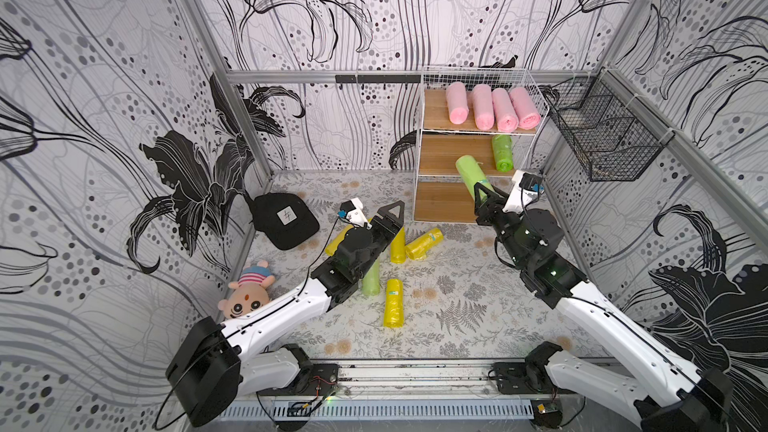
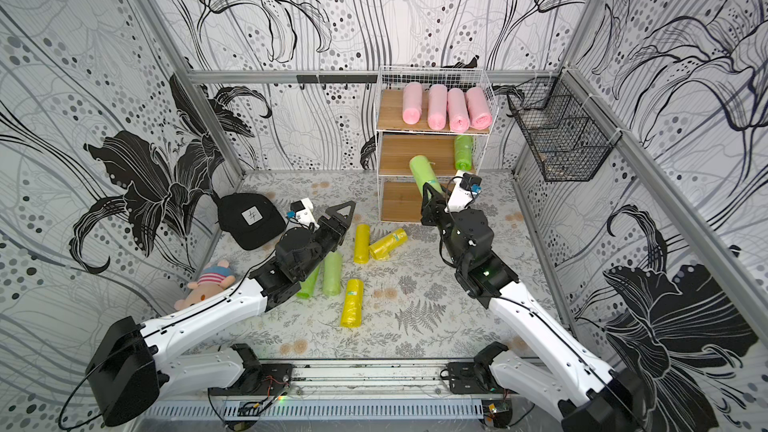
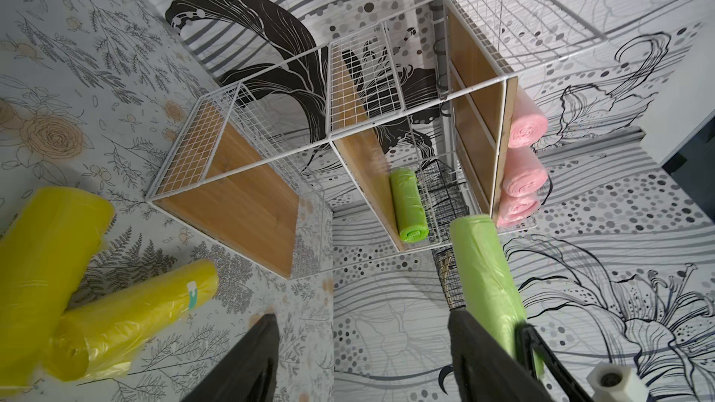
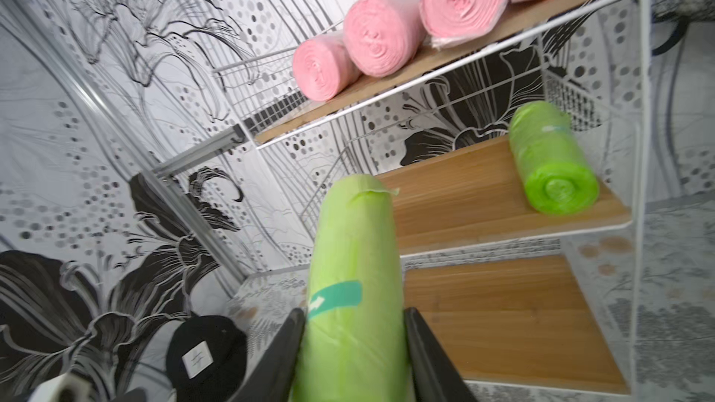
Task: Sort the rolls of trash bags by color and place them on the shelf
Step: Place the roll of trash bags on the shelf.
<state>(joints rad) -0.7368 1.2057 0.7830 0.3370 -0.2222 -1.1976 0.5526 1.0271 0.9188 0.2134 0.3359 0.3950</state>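
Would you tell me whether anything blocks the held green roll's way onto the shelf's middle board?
Nothing visible does. The held roll in the right gripper faces the middle board, bare there; the other green roll lies aside.

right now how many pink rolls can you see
4 pink rolls, side by side on the top board of the shelf; the left arm may hide others.

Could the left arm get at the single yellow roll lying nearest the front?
Probably yes: the left gripper is open and empty, and the yellow roll lies uncovered beside that arm, nothing touching it. The arm would have to draw back.
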